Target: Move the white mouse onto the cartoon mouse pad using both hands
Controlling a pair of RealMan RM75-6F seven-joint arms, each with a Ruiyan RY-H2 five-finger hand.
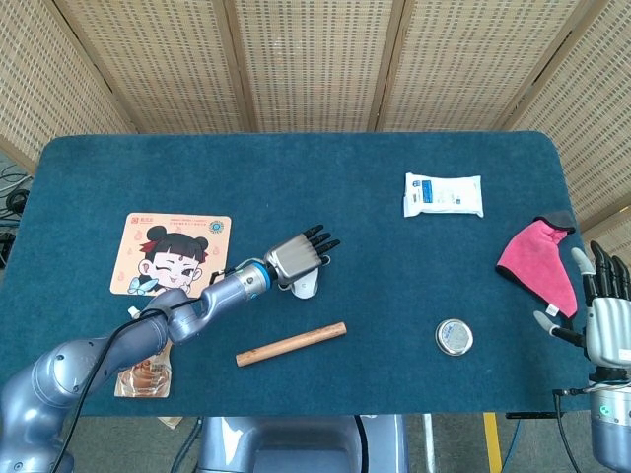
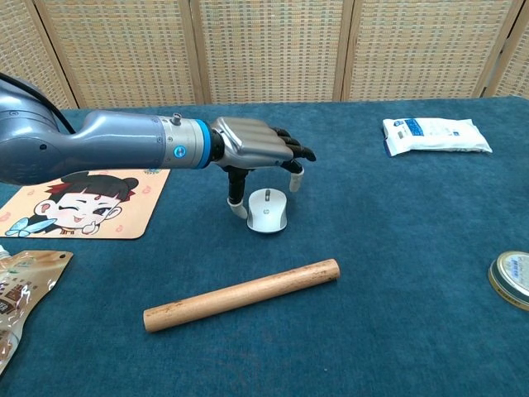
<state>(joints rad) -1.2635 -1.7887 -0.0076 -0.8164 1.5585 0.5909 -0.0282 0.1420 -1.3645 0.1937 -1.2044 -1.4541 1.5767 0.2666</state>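
Left hand hovering over the white mouse, holding nothing.

The left hand (image 2: 256, 149) is reaching toward frame center, palm down, fingers spread apart, thumb pointing down just beside the white mouse (image 2: 267, 210) lying on the table (image 2: 397, 273). The cartoon mouse pad (image 1: 171, 254) is lying at left. The right hand (image 1: 603, 315) is waiting open at the lower right.

A small white mouse (image 2: 267, 211) with a grey scroll wheel lies flat on the dark blue tablecloth, near the table's middle, wheel end pointing away from the robot. The cartoon mouse pad (image 1: 171, 254), peach-coloured and printed with a winking, dark-haired girl, lies flat well to its left, apart from it.
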